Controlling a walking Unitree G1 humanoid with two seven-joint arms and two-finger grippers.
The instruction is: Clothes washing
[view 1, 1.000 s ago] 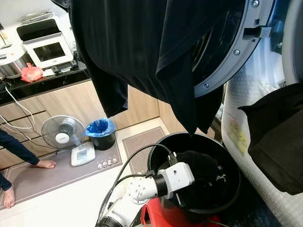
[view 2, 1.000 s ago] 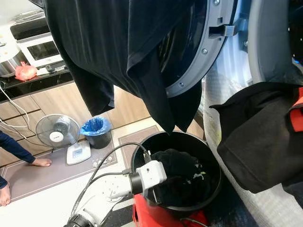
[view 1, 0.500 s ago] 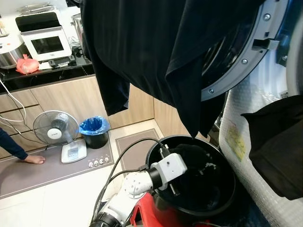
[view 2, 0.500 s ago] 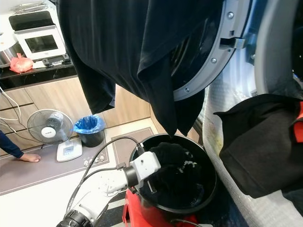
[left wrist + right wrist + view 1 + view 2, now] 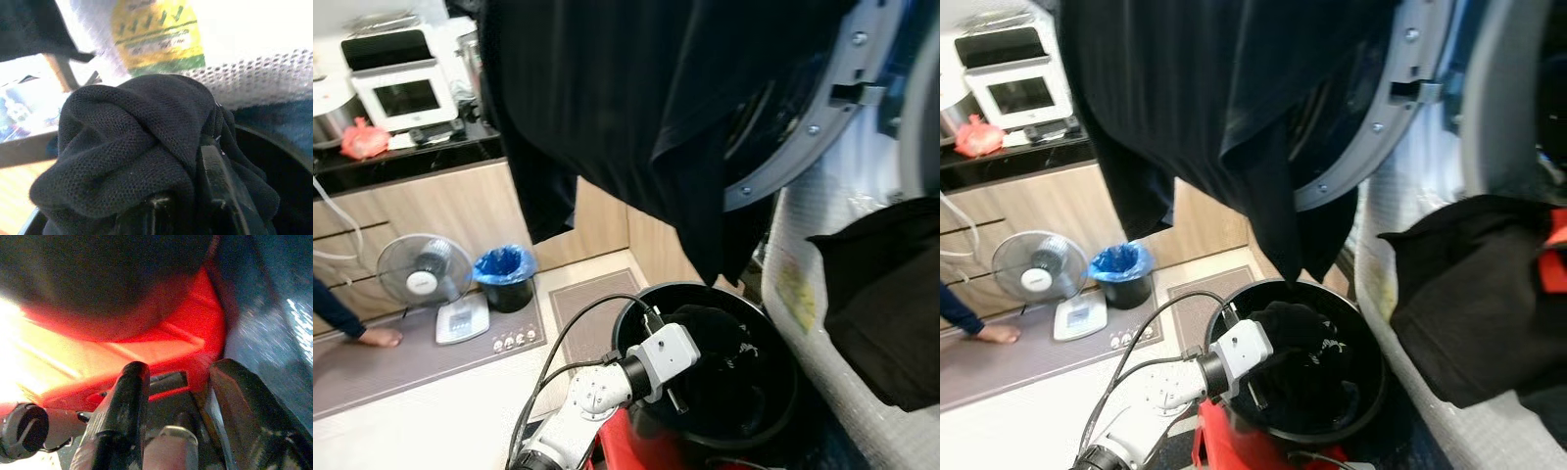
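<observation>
Our left pincer [image 5: 186, 205] is clamped on a black garment [image 5: 132, 142] inside the black bucket [image 5: 781, 416]; our right pincer [image 5: 176, 401] stands apart.

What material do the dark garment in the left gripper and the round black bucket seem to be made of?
Dark garment: probably knitted mesh fabric, matte, with a fine dotted weave showing. Black bucket: likely plastic, its smooth rim slightly glossy. Left gripper is closed on the garment.

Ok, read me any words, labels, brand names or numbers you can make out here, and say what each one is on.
None can be read.
Yellow and green sticker on the washing machine's wrapped front: print too blurred.
Fan hub label: too small.
Scale display: too small.
</observation>
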